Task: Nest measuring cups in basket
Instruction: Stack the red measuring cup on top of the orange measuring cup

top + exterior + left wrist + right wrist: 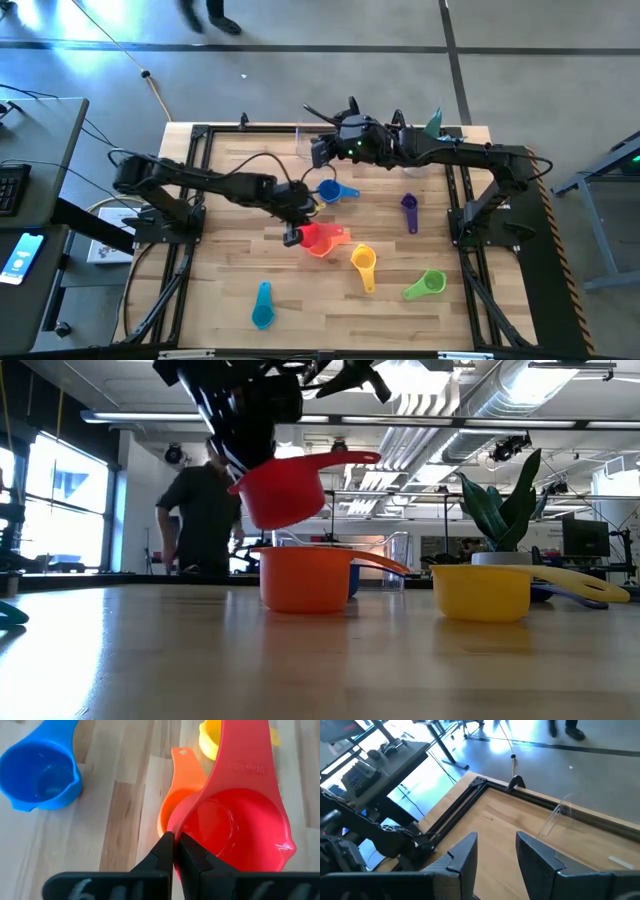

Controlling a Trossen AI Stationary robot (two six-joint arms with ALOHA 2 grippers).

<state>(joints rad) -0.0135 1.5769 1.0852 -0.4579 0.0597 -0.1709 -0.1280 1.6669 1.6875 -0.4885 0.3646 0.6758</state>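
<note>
Measuring cups spread over the table [240, 300]: red cup [285, 495] lifted clear of the wood, pinched at its rim by the left gripper [175, 851] with fingers closed tight on the wall, hanging tilted directly above the orange cup [300, 578], apart from it by a small gap. Yellow cup [364, 264] just beside that pair, green cup [427, 284] further toward the right edge, purple cup [409, 208] near the right arm's base, teal cup [262, 306] alone at the near edge, blue cup [332, 191] beside the basket [560, 815], at the far edge, apparently holding nothing. Right gripper [496, 854] parked near that basket, fingers spread, holding nothing. Step in hand, by the look of it: stacking red with orange. Next move calls for levelling the bowl, centring over orange, lowering, then releasing; sizes look close, so fit uncertain.
</note>
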